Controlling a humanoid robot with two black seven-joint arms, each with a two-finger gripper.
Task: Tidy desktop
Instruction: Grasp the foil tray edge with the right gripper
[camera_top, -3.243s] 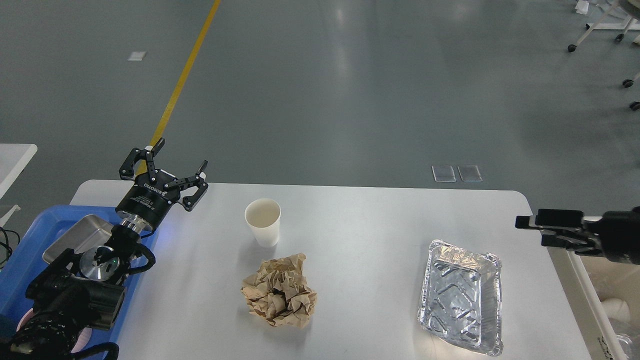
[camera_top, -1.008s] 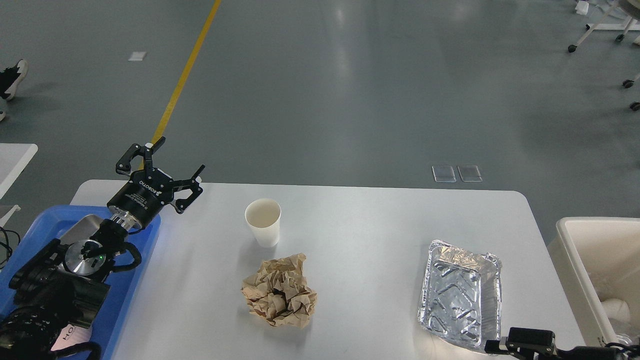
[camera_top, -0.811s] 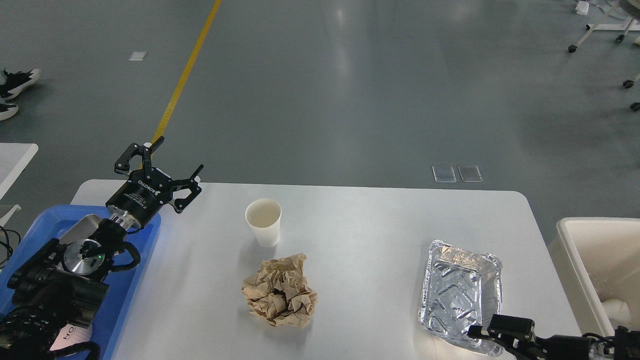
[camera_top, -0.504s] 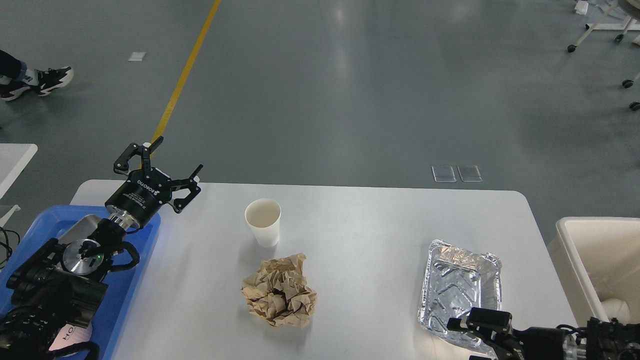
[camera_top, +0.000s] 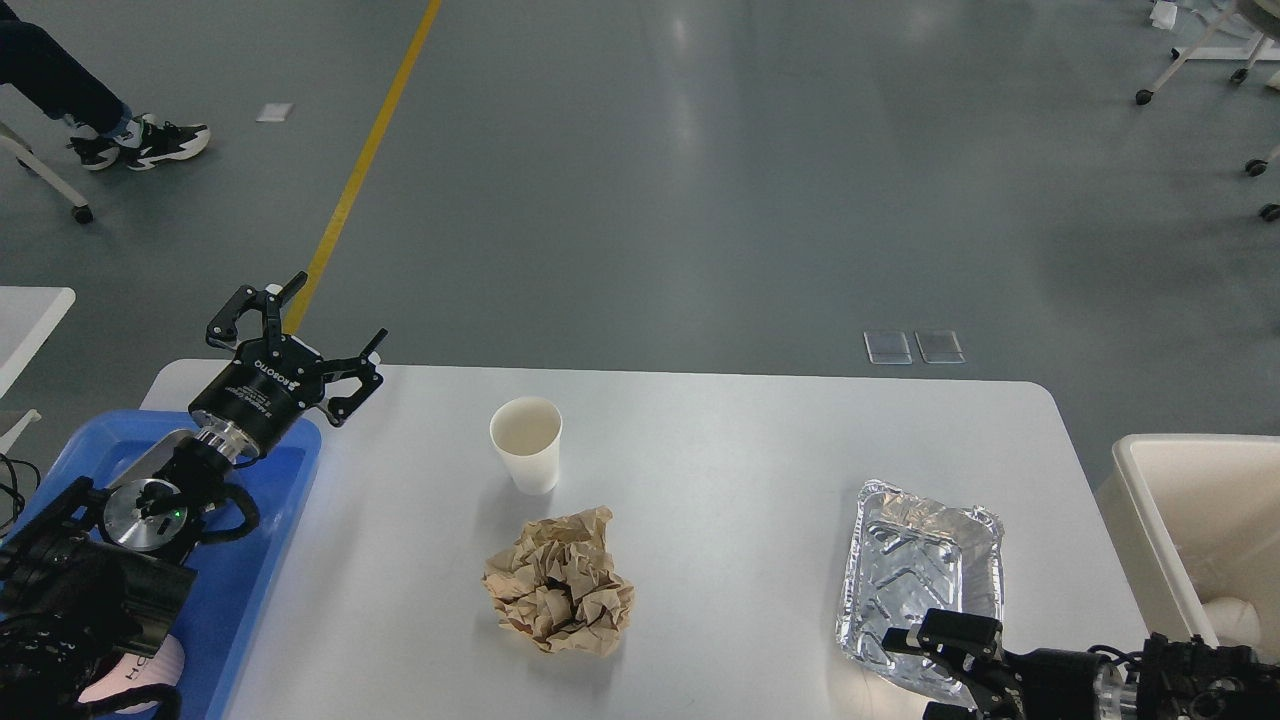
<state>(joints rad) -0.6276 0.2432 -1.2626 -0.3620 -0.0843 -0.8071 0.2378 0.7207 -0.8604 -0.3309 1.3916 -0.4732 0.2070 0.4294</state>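
Note:
The white desktop (camera_top: 750, 450) carries a white paper cup (camera_top: 526, 444), upright, a crumpled brown paper ball (camera_top: 558, 594) just in front of it, and an empty foil tray (camera_top: 922, 575) at the right. My left gripper (camera_top: 338, 308) is open and empty, held above the desktop's far left corner, well left of the cup. My right gripper (camera_top: 912, 672) comes in low from the bottom right. Its fingers are apart at the foil tray's near edge; I cannot tell whether they touch it.
A blue plastic tray (camera_top: 285, 470) with a metal tin (camera_top: 165, 452) sits at the left edge under my left arm. A beige bin (camera_top: 1135, 480) stands off the right edge. A person's feet (camera_top: 150, 140) are on the floor at far left.
My right arm left its place over the bin, dropped out of view, and came back from the bottom right up to the foil tray's near edge. My left gripper drifted slightly left. A person rolled in on a chair.

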